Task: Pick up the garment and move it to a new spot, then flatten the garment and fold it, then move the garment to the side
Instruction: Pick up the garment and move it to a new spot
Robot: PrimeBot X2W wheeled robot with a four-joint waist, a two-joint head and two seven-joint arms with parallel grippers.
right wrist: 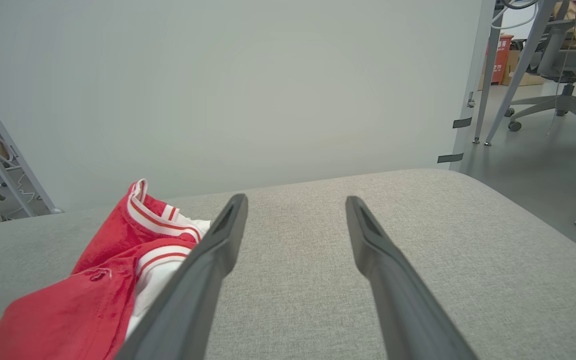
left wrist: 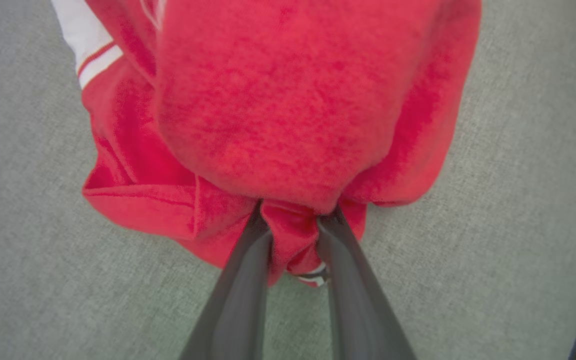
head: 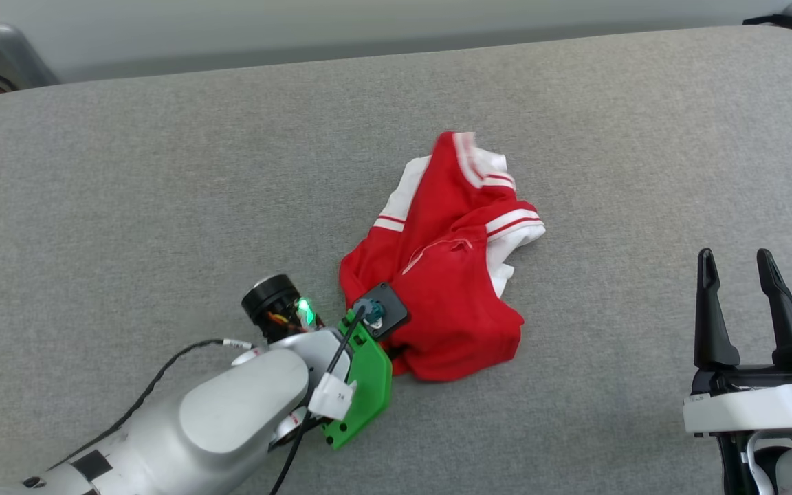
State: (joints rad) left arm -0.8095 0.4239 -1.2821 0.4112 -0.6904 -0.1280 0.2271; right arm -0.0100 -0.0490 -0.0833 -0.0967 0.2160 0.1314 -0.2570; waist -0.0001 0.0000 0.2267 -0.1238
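Garment (head: 451, 275) lies crumpled at worktop (head: 162, 172) centre; your left fingers (left wrist: 248, 280) are opening to release its near-edge bunch, right fingers (head: 710, 309) wait spread apart.

A table (head: 162, 172) covered in grey fabric, rounded at its corner, stands before a plain pale wall (right wrist: 218, 90). Beside it is smooth grey floor (right wrist: 533, 170), with a wheeled office chair (right wrist: 573, 60), a slanted metal leg (right wrist: 517, 70) and a red bin (right wrist: 502, 57) beyond.
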